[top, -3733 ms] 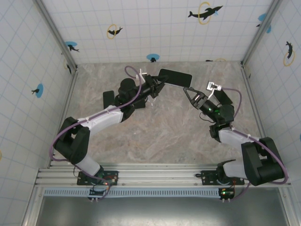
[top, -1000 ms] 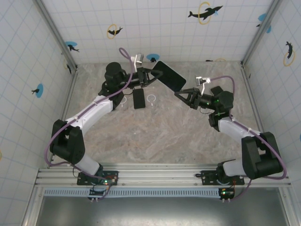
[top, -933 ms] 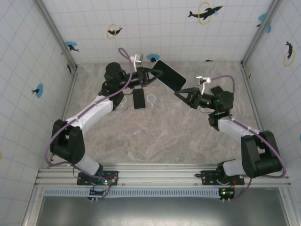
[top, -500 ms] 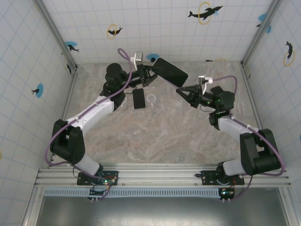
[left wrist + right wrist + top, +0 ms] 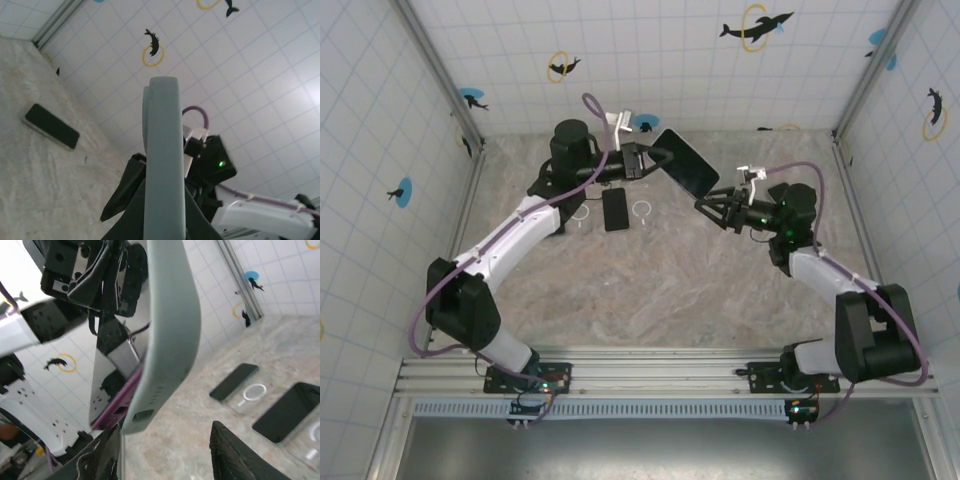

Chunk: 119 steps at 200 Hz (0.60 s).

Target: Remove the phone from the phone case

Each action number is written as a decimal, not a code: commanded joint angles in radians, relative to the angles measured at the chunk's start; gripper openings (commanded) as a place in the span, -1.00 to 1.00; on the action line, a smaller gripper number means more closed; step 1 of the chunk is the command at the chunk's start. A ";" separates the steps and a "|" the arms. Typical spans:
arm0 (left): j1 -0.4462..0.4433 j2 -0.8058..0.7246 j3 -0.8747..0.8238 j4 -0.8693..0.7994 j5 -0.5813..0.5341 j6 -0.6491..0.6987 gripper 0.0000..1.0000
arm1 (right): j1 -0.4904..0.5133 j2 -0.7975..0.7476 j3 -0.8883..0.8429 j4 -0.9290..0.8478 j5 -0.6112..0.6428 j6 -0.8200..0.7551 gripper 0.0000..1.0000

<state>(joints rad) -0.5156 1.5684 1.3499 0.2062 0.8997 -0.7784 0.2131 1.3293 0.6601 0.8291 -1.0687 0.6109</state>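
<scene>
Here, the left gripper [image 5: 653, 160] is clamped tight on one end of the phone [image 5: 686, 165], which is held in the air inside its pale case [image 5: 167, 325].
The phone slants down from the left gripper toward the right gripper [image 5: 704, 207]. The right gripper's fingers [image 5: 235, 455] stand partly apart and grasp nothing. The bottom corner of the case hangs just above the gap between them, and whether it touches either finger I cannot tell. On the table [image 5: 650, 290], below the left gripper, a spare dark phone [image 5: 614, 208] lies flat between two white rings [image 5: 642, 210], well apart from the right gripper.
</scene>
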 commanded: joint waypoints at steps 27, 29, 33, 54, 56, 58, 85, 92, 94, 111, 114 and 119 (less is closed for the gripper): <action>0.030 -0.096 0.023 -0.270 0.111 0.571 -1.00 | -0.052 -0.118 0.119 -0.722 0.014 -0.654 0.08; 0.030 -0.100 0.020 -0.271 0.111 0.589 -1.00 | -0.051 -0.119 0.123 -0.737 0.016 -0.678 0.08; 0.031 -0.112 0.008 -0.274 0.113 0.621 -1.00 | -0.050 -0.120 0.132 -0.782 0.024 -0.720 0.08; 0.030 -0.165 -0.041 -0.314 0.077 0.779 -1.00 | -0.034 -0.109 0.193 -0.956 0.070 -0.957 0.09; 0.031 -0.168 -0.044 -0.322 0.073 0.793 -1.00 | -0.031 -0.106 0.198 -0.975 0.075 -0.978 0.10; 0.031 -0.170 -0.044 -0.331 0.070 0.807 -1.00 | -0.027 -0.105 0.204 -0.990 0.079 -1.003 0.10; 0.030 -0.187 -0.039 -0.470 0.063 0.971 -1.00 | 0.006 -0.076 0.254 -1.091 0.105 -1.185 0.07; 0.029 -0.190 -0.039 -0.494 0.069 0.999 -1.00 | 0.020 -0.068 0.262 -1.104 0.113 -1.226 0.04; 0.029 -0.191 -0.039 -0.499 0.070 1.005 -1.00 | 0.025 -0.066 0.263 -1.107 0.116 -1.239 0.04; 0.029 -0.198 -0.041 -0.553 0.075 1.063 -1.00 | 0.060 -0.052 0.270 -1.110 0.114 -1.314 -0.08; 0.029 -0.200 -0.041 -0.563 0.072 1.074 -1.00 | 0.064 -0.049 0.270 -1.103 0.110 -1.321 -0.11; 0.029 -0.201 -0.041 -0.577 0.069 1.090 -1.00 | 0.072 -0.045 0.270 -1.093 0.104 -1.332 -0.13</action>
<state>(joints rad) -0.4850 1.3937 1.3037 -0.2752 0.9527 0.1284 0.2478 1.2598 0.8951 -0.1928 -0.9661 -0.5243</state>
